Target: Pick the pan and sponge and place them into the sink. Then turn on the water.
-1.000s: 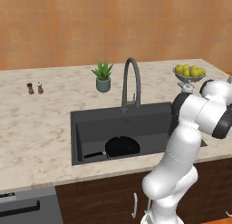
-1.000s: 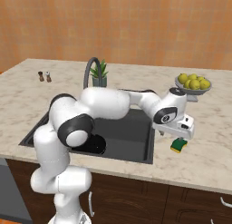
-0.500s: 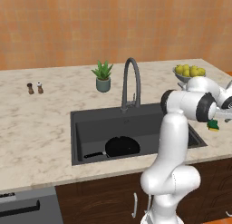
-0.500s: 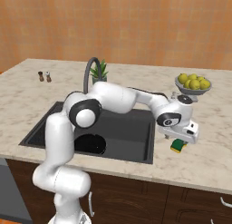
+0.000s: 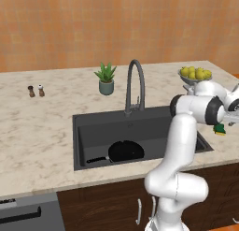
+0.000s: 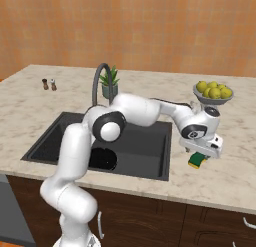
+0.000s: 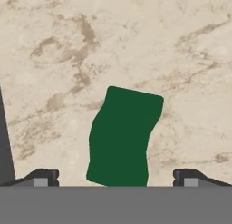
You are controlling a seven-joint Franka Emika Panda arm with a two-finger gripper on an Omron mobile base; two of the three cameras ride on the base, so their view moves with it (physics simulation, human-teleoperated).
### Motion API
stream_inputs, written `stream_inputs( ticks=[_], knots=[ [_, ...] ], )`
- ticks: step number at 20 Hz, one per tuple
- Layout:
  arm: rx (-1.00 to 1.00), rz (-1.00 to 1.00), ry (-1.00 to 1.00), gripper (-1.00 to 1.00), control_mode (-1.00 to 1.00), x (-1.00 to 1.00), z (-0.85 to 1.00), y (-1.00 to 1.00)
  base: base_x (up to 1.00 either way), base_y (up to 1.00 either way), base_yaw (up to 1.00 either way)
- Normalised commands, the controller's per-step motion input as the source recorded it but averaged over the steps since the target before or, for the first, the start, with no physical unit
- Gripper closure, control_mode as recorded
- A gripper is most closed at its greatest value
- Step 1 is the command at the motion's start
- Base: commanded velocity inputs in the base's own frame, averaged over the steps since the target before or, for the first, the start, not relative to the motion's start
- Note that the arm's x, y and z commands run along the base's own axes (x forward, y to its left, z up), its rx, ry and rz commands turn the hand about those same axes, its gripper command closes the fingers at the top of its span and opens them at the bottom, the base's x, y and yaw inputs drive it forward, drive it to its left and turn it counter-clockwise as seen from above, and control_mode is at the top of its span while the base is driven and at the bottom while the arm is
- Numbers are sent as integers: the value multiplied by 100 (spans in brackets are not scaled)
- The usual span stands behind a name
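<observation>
The sponge [image 7: 123,137], green side up, lies on the marble tabletop [image 7: 90,46] just right of the sink [image 5: 93,132], between the spread fingertips [image 7: 43,177] of the gripper [image 6: 202,152], which hangs directly above it, wide open and holding nothing. The pan [image 5: 125,150] already rests inside the dark basin, handle pointing left, below the arched faucet [image 5: 135,85]. A fruit bowl [image 6: 213,92] stands nearby.
</observation>
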Motion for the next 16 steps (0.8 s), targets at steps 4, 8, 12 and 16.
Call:
stream_inputs(
  ticks=[4,8,12,16],
  knots=[
    [0,0,1,-100,-100,16,-38,2,0,0,0],
    [0,0,2,-100,-100,9,-43,1,0,0,0],
    [-1,0,6,-100,-100,15,-44,3,0,0,0],
    [0,0,6,-100,-100,16,-47,4,0,0,0]
  ],
)
